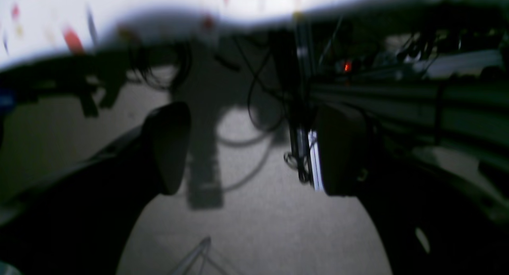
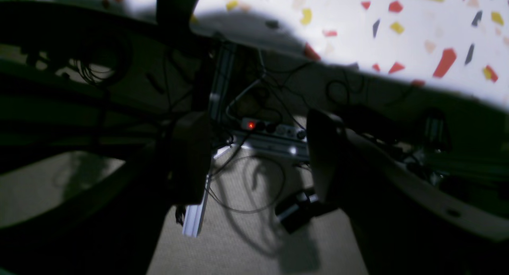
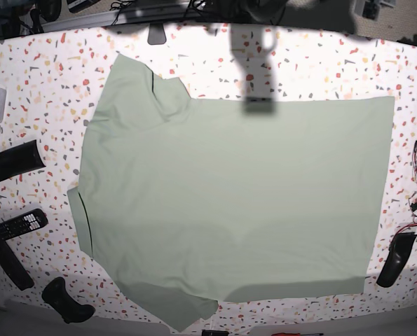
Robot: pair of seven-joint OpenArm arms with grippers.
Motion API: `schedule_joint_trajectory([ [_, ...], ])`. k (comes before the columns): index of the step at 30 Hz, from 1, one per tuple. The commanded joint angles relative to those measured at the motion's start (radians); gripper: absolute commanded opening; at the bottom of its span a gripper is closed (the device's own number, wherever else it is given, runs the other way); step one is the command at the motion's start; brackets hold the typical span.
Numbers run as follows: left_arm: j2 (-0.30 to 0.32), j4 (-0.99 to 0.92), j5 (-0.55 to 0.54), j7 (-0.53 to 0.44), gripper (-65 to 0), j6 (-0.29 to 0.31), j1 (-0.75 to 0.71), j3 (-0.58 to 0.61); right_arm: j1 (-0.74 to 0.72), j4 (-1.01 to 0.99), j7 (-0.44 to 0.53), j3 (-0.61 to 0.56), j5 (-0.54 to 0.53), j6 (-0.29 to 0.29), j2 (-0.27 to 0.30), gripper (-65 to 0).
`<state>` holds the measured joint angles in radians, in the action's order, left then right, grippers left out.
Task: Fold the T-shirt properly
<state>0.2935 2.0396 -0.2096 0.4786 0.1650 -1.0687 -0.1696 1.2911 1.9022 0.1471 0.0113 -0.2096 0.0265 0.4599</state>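
Base view: T-shirt (image 3: 236,203), pale sage-green, spread flat and almost filling the speckled table (image 3: 40,77); long axis running 3 to 9 o'clock, straight hem edge at 3 o'clock, sleeves projecting toward 11 and 7 o'clock at the 9 o'clock end, thin dark seam lines visible near both sleeves. No fold visible yet; judged to be at the outset of the task. Neither claw over the table in this view; only blurred dark shapes at 12 o'clock above the far edge. Left wrist view: left claw (image 1: 250,147) with jaws standing wide apart, nothing between them, aimed at carpeted floor and cables below the table edge. Right wrist view: right claw (image 2: 258,155) likewise spread and empty, facing a frame rail, cables and a power strip with a red light (image 2: 250,125); patterned table top at 1 o'clock. Shirt absent from both wrist views, so lying above and beyond each claw, across the table edge; nearer arm not determinable, though the garment's span suggests one arm per end. Surrounding clutter: remote control (image 3: 20,224) at 9 o'clock, black game controller (image 3: 66,299) at 7 o'clock, dark oblong object (image 3: 396,259) at 4 o'clock. No brand, label or legible writing discernible; remote's button markings too small to read.
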Motion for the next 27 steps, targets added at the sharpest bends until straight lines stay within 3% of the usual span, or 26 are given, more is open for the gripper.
schedule_joint_trajectory([
  [1,0.003,0.02,-0.001,-0.007,-20.3,-0.001,-0.013,-0.002,0.018,0.026,0.021,0.003,-0.003,0.003,0.003,-27.9],
  [11,0.003,0.028,-0.002,-0.012,-20.4,-0.001,-0.003,-0.002,-0.053,0.152,0.0,0.003,0.002,0.003,0.003,-27.9],
  [19,0.003,0.13,-0.002,-0.169,-20.3,-0.001,-0.003,-0.002,-0.245,0.182,-0.018,0.003,0.001,0.002,-0.017,-27.9],
  [23,0.003,0.183,-0.001,-0.181,-20.3,-0.001,-0.001,-0.002,-0.29,0.182,-0.022,0.002,0.002,0.002,-0.022,-27.9],
  [27,0.003,0.188,0.008,-0.18,-20.3,0.0,0.056,-0.002,-0.333,0.189,-0.116,0.002,0.146,0.002,-0.022,-27.9],
])
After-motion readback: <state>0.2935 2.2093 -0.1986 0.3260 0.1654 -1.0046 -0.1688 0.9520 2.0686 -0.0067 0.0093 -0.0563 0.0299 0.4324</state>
